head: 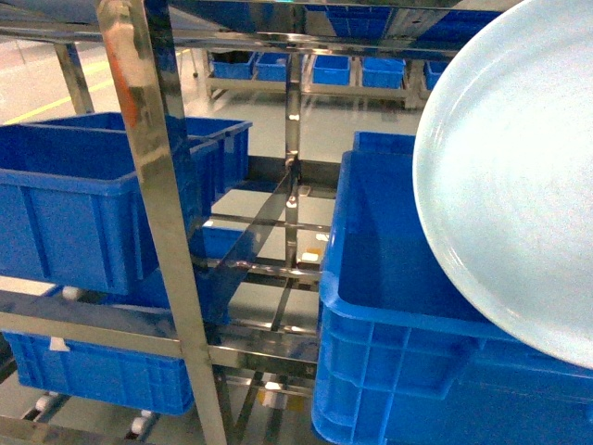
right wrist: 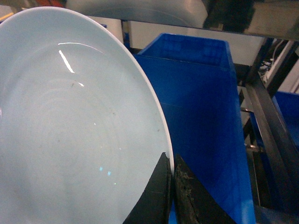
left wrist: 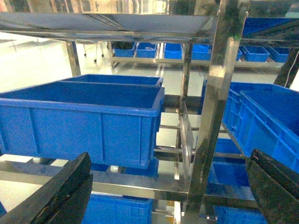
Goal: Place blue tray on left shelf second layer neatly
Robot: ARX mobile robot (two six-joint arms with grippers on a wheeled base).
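pale sky-blue round glossy tray (head: 519, 185) fills the head view's right side, tilted above a deep-blue ribbed plastic crate (head: 389, 371); left wrist view: left gripper (left wrist: 168, 191) fingers (left wrist: 65, 191) spread wide, holding nothing, facing the shiny stainless-steel rack (left wrist: 212, 116); right wrist view: right gripper (right wrist: 172, 184) fingers (right wrist: 156, 196) pinch the tray's rim.

Left pincer (left wrist: 170, 196) agape, right pincer (right wrist: 172, 179) clamped

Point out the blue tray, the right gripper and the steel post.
blue tray (right wrist: 70, 130): right wrist view, its inner face.
right gripper (right wrist: 171, 179): right wrist view, fingertips at the tray's rim.
steel post (head: 157, 185): head view, mid-length.
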